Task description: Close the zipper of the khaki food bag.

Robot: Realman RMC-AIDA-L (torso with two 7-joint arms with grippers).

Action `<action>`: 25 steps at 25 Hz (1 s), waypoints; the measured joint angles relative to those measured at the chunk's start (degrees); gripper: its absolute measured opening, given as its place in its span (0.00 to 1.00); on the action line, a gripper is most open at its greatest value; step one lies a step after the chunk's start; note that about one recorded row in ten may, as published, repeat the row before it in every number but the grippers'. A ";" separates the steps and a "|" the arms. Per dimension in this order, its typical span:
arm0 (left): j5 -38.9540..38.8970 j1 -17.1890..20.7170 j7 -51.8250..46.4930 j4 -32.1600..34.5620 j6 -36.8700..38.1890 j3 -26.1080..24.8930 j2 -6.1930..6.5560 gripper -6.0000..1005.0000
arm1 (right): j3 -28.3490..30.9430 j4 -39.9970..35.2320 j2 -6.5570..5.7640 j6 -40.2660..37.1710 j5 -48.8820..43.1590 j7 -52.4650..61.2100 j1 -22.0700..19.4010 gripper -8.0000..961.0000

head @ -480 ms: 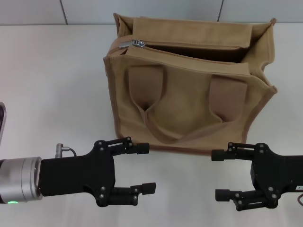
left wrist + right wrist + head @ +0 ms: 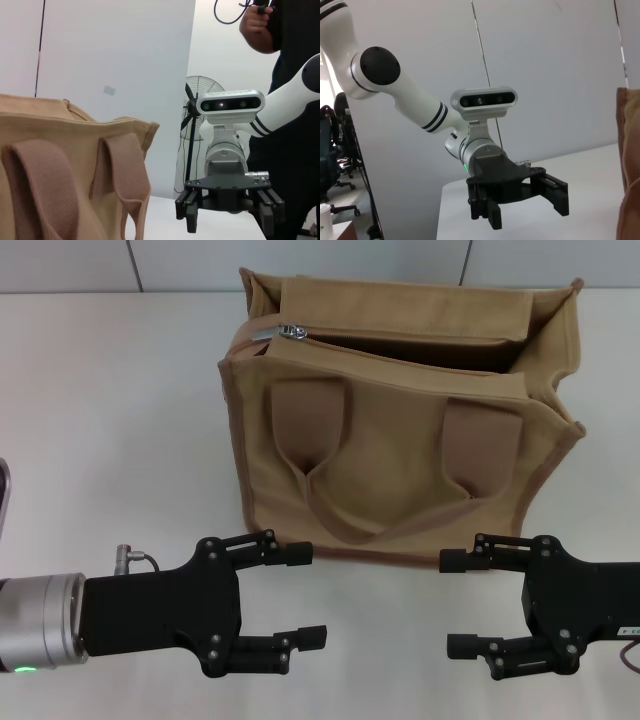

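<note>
Tan canvas makes up the khaki food bag (image 2: pixel 400 415), which is stood upright on the white table (image 2: pixel 110 410), beyond both grippers and between them, its handles hanging down the near face. Along its top the zipper (image 2: pixel 400 340) is seen gaping for most of its length, with the silver pull tab (image 2: pixel 291 332) parked at the end on the robot's left. The left gripper (image 2: pixel 305 593) and the right gripper (image 2: pixel 452 602) are held low over the table in front of the bag (neither touching it), each with its fingers spread apart and nothing between them.
</note>
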 joint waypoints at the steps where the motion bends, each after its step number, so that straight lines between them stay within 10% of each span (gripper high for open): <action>1: 0.00 0.00 0.00 0.00 0.00 0.00 0.00 0.78 | 0.00 0.00 0.00 0.00 0.12 0.00 0.05 0.84; 13: -0.24 0.03 0.00 0.27 0.04 -1.88 0.04 0.77 | 0.00 0.00 -0.01 0.45 1.18 0.00 0.24 0.84; 25: -0.37 1.87 -1.72 0.89 -5.63 -26.69 3.26 0.75 | 0.69 0.00 0.07 0.15 1.25 -0.35 -0.84 0.84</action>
